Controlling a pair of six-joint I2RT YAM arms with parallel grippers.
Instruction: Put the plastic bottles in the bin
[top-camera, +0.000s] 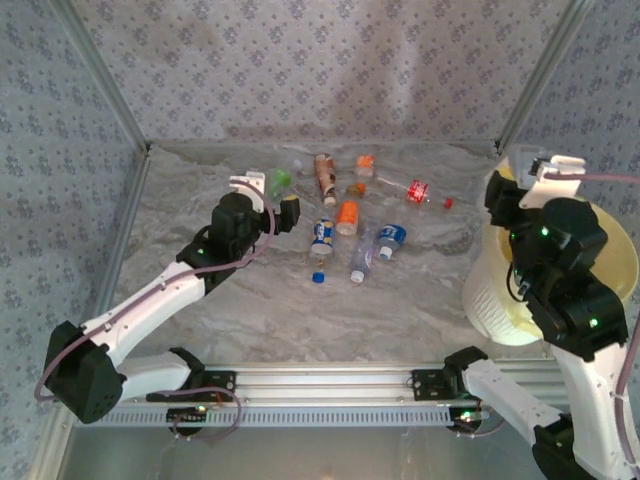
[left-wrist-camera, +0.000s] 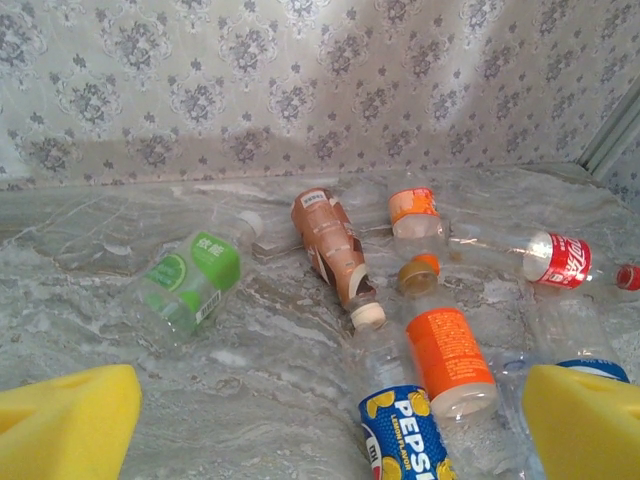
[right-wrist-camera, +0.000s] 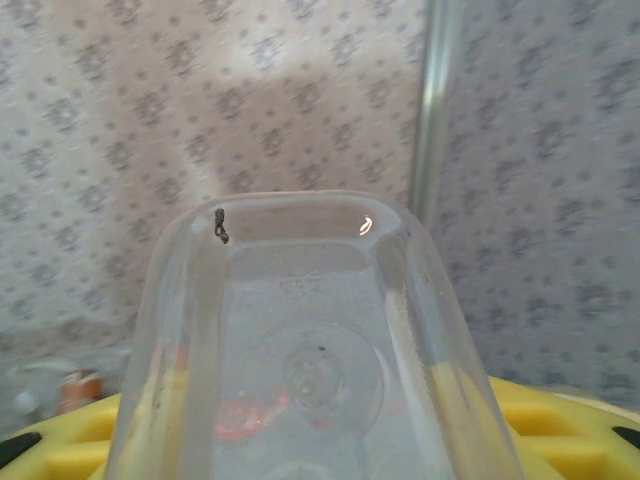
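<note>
Bottles (top-camera: 361, 260) lay scattered on the table (top-camera: 250, 310) toward its far edge, all on their sides: green bottle (left-wrist-camera: 190, 280), brown bottle (left-wrist-camera: 330, 245), orange bottle (left-wrist-camera: 450, 360), Pepsi bottle (left-wrist-camera: 405, 435) and red bottle (left-wrist-camera: 555, 260). Left gripper (top-camera: 268, 198) hovered near the left end of the group, fingers (left-wrist-camera: 65, 425) spread wide and grasping nothing. Right gripper (top-camera: 520, 185) stood above the bin (top-camera: 490, 290) at the table's right edge, with fingers (right-wrist-camera: 545, 420) clenched on a clear bottle (right-wrist-camera: 310, 350)
</note>
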